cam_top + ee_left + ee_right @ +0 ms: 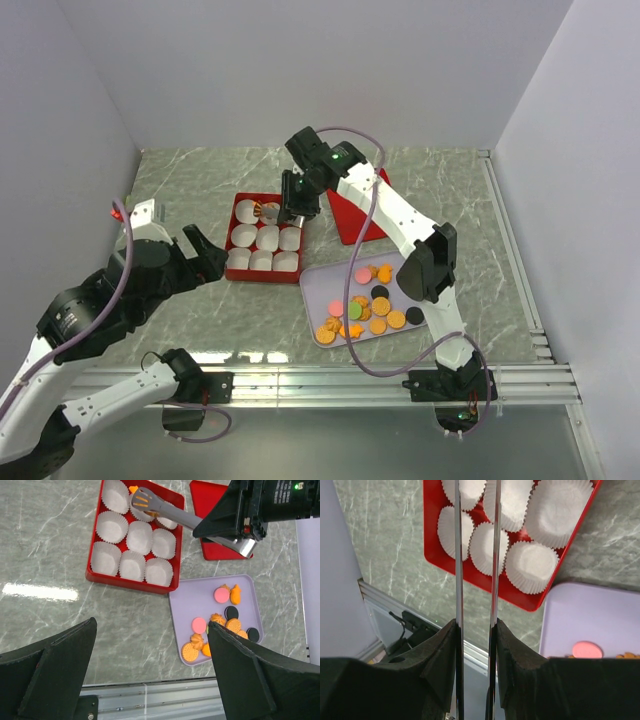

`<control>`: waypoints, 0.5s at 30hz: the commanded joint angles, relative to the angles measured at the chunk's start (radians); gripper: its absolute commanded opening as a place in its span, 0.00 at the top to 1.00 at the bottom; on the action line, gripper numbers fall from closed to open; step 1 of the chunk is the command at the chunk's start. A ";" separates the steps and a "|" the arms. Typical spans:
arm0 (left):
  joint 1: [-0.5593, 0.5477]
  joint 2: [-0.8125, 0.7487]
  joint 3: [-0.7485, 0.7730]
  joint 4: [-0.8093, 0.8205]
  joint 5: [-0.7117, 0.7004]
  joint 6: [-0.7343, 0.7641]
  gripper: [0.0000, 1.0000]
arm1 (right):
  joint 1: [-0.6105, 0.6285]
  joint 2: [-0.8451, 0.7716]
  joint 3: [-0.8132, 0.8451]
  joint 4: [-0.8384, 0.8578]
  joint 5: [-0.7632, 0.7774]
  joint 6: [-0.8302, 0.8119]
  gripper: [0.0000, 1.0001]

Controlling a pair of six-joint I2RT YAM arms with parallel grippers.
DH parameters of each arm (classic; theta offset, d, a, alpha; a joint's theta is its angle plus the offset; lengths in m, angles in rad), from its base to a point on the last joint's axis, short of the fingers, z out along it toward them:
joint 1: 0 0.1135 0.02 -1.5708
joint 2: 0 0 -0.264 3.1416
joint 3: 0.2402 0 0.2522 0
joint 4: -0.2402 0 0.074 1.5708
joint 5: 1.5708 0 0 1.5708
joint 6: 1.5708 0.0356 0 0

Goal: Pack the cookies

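From above, the right hand (298, 200) hangs over the far side of a red box (232, 215) of white paper cups (262, 260). One far cup holds an orange cookie (268, 211). The rest of the cookies (375, 300) lie on a lavender tray (320, 275) just right of the box, and a red lid (350, 215) lies behind that tray on the marbled surface (180, 180). The left hand (208, 255) hovers left of the box, spread wide with nothing in it.

The left wrist view shows its two fingers (55, 665) far apart. Beyond them, metal tongs (185, 517) reach from the right hand to the far cups.

In the right wrist view, the fingers (440, 655) clamp the tongs' two arms, which stand a narrow gap apart. Their tips run out of the frame, so I cannot tell whether they carry anything.
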 commanded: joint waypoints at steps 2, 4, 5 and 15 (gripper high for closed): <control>-0.004 -0.015 0.033 -0.031 -0.004 0.020 0.01 | 0.005 0.003 0.056 0.086 0.029 0.021 0.67; -0.002 -0.012 0.034 -0.035 -0.002 0.023 0.01 | 0.007 0.009 0.058 0.092 0.036 0.022 0.67; -0.002 -0.007 0.036 -0.035 -0.002 0.025 0.01 | 0.007 0.011 0.058 0.094 0.044 0.027 0.67; -0.002 0.013 0.031 -0.020 0.002 0.046 0.01 | -0.002 0.031 0.053 0.074 0.095 0.022 0.61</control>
